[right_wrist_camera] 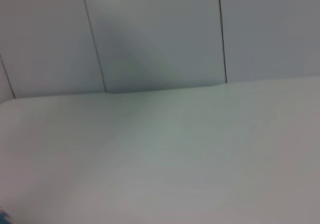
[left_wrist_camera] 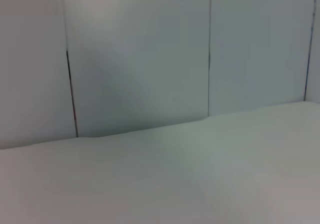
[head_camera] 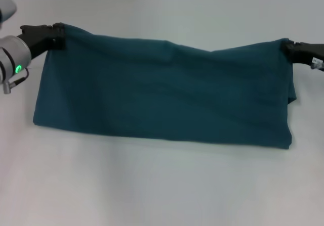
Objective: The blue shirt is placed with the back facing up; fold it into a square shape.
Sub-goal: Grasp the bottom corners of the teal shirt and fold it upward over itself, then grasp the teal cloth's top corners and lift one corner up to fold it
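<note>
The blue shirt [head_camera: 162,92] hangs as a wide dark teal band in the head view, held up by its two upper corners, its lower edge resting on the white table [head_camera: 162,185]. My left gripper [head_camera: 56,36] is shut on the shirt's upper left corner. At the upper right corner my right gripper [head_camera: 288,48] is shut on the cloth. The top edge sags slightly between them. Neither wrist view shows any fingers, only the table and wall, and a sliver of the shirt in the bottom left corner of the right one.
White wall panels [left_wrist_camera: 140,58] with dark seams stand behind the table [left_wrist_camera: 200,184] in the left wrist view, and the same panels [right_wrist_camera: 160,33] show in the right wrist view. Bare table surface lies in front of the shirt.
</note>
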You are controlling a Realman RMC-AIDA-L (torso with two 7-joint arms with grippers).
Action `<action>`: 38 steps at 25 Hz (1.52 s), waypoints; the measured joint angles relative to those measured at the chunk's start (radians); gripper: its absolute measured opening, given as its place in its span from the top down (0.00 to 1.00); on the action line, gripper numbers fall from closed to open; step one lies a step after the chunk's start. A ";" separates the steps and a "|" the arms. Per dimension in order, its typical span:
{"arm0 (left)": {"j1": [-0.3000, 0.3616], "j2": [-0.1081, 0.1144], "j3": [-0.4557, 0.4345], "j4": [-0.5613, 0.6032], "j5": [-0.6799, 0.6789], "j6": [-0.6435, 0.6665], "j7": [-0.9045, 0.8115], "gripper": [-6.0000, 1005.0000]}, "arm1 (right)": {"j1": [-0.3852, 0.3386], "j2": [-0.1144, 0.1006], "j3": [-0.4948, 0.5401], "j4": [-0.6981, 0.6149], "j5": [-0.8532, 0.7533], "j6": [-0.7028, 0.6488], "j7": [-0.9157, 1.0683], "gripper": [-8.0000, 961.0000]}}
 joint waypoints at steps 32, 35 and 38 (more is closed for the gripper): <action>0.249 0.018 0.207 0.125 -0.101 0.110 -0.397 0.23 | -0.114 -0.091 -0.247 -0.074 0.011 -0.199 0.386 0.31; 0.273 0.015 0.203 0.148 -0.075 0.134 -0.436 0.22 | -0.144 -0.097 -0.249 -0.107 -0.005 -0.265 0.431 0.31; 0.277 0.015 0.203 0.148 -0.067 0.134 -0.439 0.22 | -0.160 -0.101 -0.250 -0.118 -0.033 -0.299 0.465 0.31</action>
